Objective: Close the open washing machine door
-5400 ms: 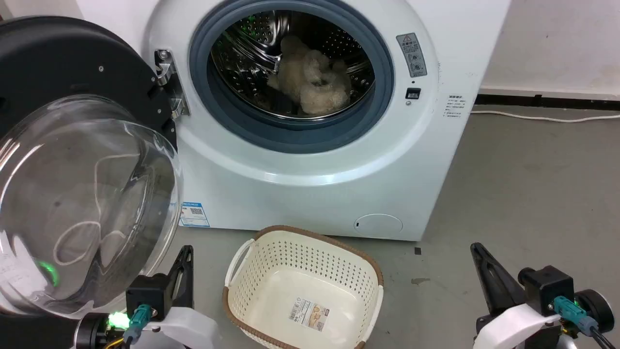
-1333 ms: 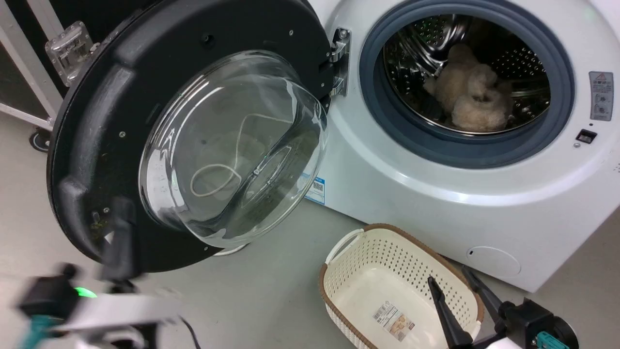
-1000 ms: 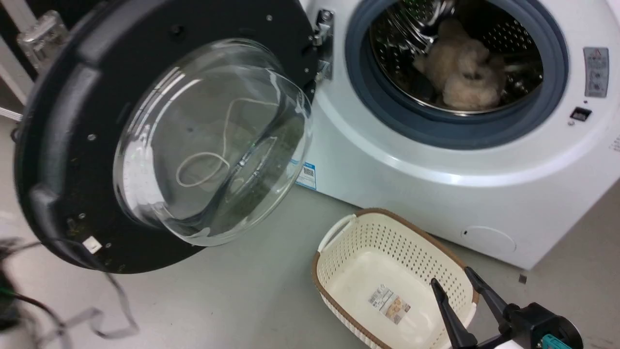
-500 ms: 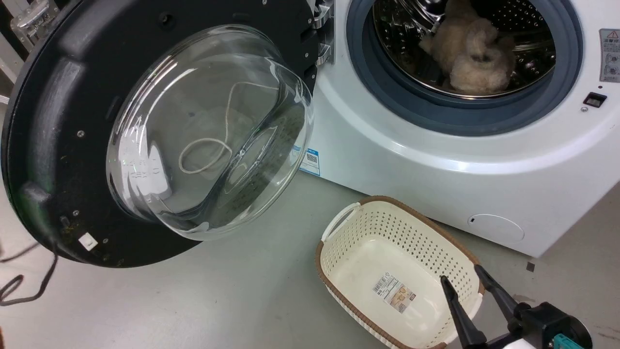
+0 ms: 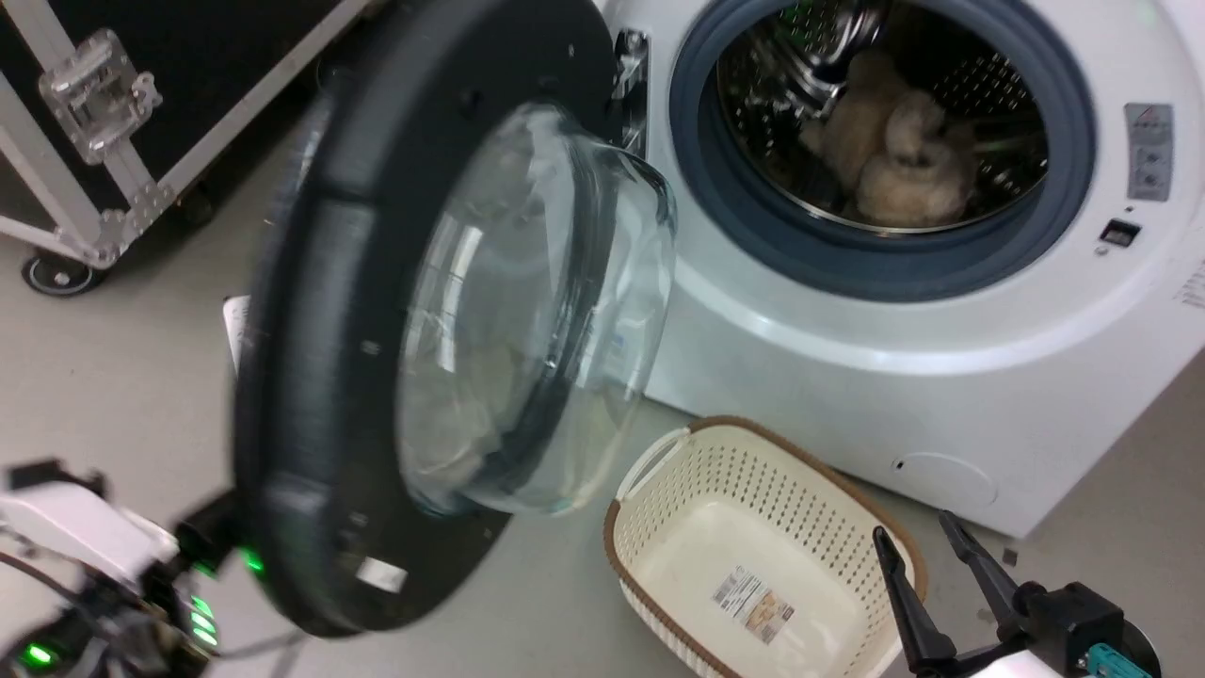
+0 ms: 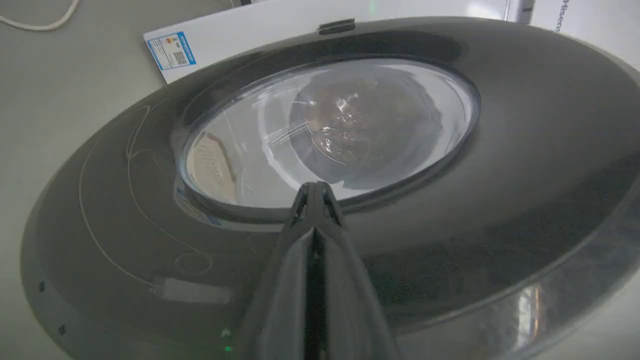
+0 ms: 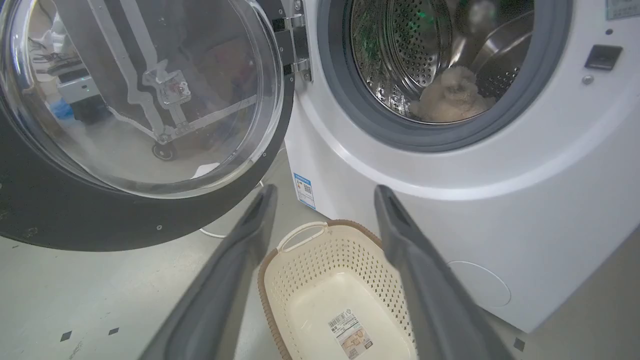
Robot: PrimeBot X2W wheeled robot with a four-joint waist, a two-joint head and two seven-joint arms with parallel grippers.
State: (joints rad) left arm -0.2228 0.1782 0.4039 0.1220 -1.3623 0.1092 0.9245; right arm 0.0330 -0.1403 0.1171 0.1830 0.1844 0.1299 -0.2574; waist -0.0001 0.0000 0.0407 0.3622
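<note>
The left end effector [image 6: 315, 190], fingers pressed together and holding nothing, points at the outer face of the half-open washing machine door [image 6: 525, 150]. The right end effector [image 7: 325, 195] stands open and empty, close by a cream basket [image 7: 350, 255] with a label [image 7: 349, 327] on its bottom. Beyond, the drum [image 7: 400, 50] holds beige fluffy laundry [image 7: 452, 95].

Washing machine [image 6: 260, 27], white casing: brand lettering "Hisense" [image 6: 566, 15]. Blue QR label [image 6: 171, 50], grey warning sticker [image 5: 1149, 151], basket sticker [image 5: 751, 603]: print too small to read.
</note>
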